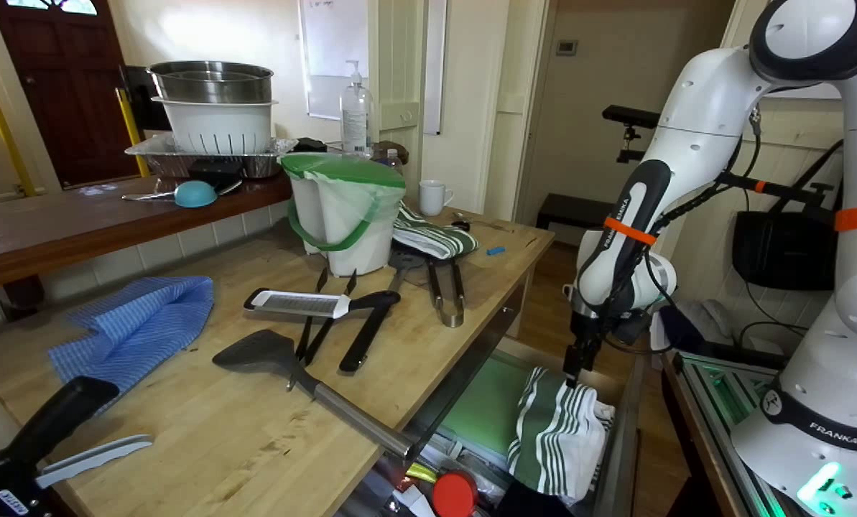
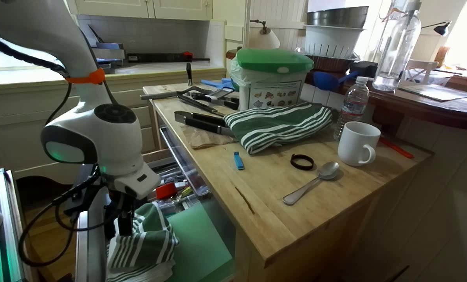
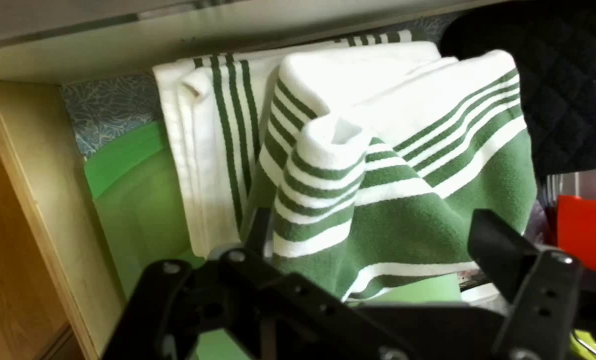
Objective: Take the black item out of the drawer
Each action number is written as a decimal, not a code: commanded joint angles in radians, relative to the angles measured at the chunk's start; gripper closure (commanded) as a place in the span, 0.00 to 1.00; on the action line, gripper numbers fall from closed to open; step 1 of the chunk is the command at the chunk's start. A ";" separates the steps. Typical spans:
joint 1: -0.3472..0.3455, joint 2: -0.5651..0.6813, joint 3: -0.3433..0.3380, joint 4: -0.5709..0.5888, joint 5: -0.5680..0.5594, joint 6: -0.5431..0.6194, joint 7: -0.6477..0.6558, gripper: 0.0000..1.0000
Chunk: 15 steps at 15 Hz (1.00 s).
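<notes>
- In the wrist view, read as a dial with twelve at the top, the gripper comes in from six o'clock, its two fingers standing wide apart.
- A ridge of green-and-white striped cloth shows between the fingertips; whether they touch it, I cannot tell.
- The black item, quilted and round-edged, lies in the drawer at two o'clock, just beside the cloth's edge.
- Near it, just past three o'clock, shows a red object.
- A flat green sheet shows at nine o'clock, partly under the cloth, beside the drawer's wooden wall.
- In an exterior view, the white arm reaches down from two o'clock over the pulled-out drawer; the black item, cut off by the view's lower edge, lies at half past six from the gripper.
- On the wooden counter there, a green-lidded bucket stands at ten o'clock and a black spatula lies at eight.
- In an exterior view, a white mug stands at three o'clock, a spoon at four.
</notes>
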 commanded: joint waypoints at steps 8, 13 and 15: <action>0.006 0.128 0.000 0.087 -0.012 -0.009 0.109 0.00; 0.018 0.162 -0.055 0.108 -0.024 -0.027 0.157 0.00; 0.014 0.189 -0.050 0.127 -0.028 -0.027 0.159 0.00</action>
